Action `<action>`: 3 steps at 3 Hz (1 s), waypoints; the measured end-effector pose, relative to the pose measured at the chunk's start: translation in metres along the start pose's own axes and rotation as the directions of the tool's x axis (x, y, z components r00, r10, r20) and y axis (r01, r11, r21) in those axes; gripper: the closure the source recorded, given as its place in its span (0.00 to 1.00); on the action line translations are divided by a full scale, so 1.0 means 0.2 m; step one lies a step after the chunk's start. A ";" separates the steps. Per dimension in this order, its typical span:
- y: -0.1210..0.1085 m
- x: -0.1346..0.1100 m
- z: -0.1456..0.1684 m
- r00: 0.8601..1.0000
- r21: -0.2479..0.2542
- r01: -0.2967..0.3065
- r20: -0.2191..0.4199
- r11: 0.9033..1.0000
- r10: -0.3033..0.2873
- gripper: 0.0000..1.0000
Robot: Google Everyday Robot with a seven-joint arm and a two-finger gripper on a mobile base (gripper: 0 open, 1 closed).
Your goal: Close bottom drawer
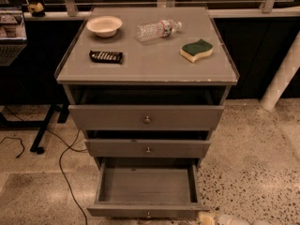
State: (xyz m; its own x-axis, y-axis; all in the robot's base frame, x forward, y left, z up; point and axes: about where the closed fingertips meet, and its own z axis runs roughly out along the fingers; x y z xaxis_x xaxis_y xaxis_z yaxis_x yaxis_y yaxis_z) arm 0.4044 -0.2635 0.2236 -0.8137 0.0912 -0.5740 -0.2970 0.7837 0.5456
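Centrally, grey three-drawer cabinet (147, 69); its bottom drawer (147, 187), at 6 o'clock, stands pulled out, plain grey inside showing. Pale gripper (224, 219), at 5 o'clock, just beside the drawer's front corner; its grasp cannot be told.

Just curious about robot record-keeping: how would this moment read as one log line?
task: close bottom drawer | state: pulled out, empty | claw: low at its front right corner | contact: cannot tell
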 end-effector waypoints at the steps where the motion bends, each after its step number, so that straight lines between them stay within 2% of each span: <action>1: -0.08 0.05 0.07 0.999 -0.001 -0.049 -0.008 0.999 0.049 1.00; 3: -0.21 0.10 0.23 0.991 -0.016 -0.123 -0.051 0.992 0.122 1.00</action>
State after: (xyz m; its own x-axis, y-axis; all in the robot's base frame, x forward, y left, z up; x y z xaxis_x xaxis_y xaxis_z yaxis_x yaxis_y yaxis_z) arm 0.4227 -0.2667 0.1607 -0.8683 0.1550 -0.4712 -0.2024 0.7565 0.6219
